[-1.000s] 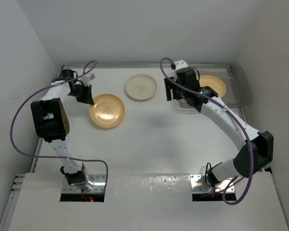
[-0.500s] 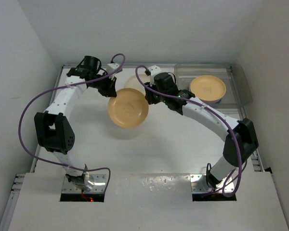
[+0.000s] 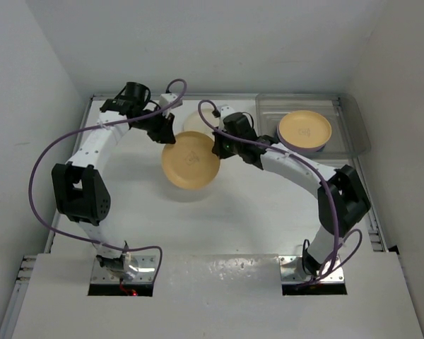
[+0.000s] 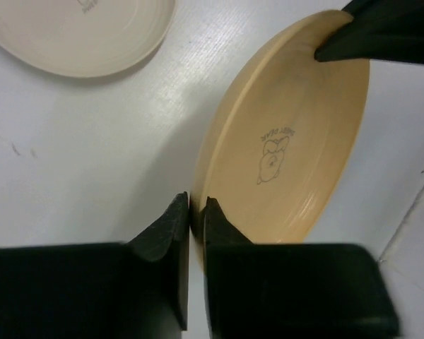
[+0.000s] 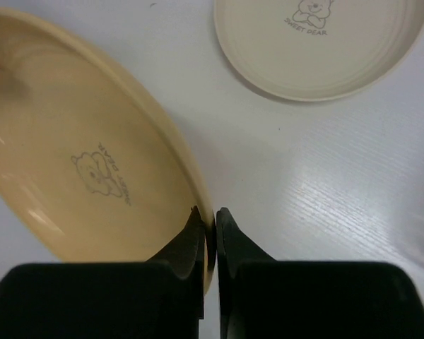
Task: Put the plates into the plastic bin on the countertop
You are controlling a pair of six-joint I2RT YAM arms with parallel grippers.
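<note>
A yellow-orange plate (image 3: 191, 159) hangs tilted above the countertop (image 3: 247, 212), gripped from two sides. My left gripper (image 3: 168, 135) is shut on its left rim; in the left wrist view the rim sits between the jaws (image 4: 196, 205) and the plate (image 4: 290, 148) stretches away. My right gripper (image 3: 215, 150) is shut on the opposite rim (image 5: 210, 214), with the plate (image 5: 71, 162) to its left. A cream plate (image 3: 196, 120) lies flat behind, partly hidden. The clear plastic bin (image 3: 353, 134) at the back right holds another yellow-orange plate (image 3: 305, 129).
White walls close in the countertop on the left, back and right. The cream plate (image 4: 78, 35) (image 5: 318, 42) lies just beyond the held plate. Purple cables loop over both arms. A lavender rim (image 3: 283, 145) shows under the plate in the bin.
My left arm lifted the yellow-orange plate off the countertop and carried it right. My right arm swung left from the bin and shut on the plate's other rim.
</note>
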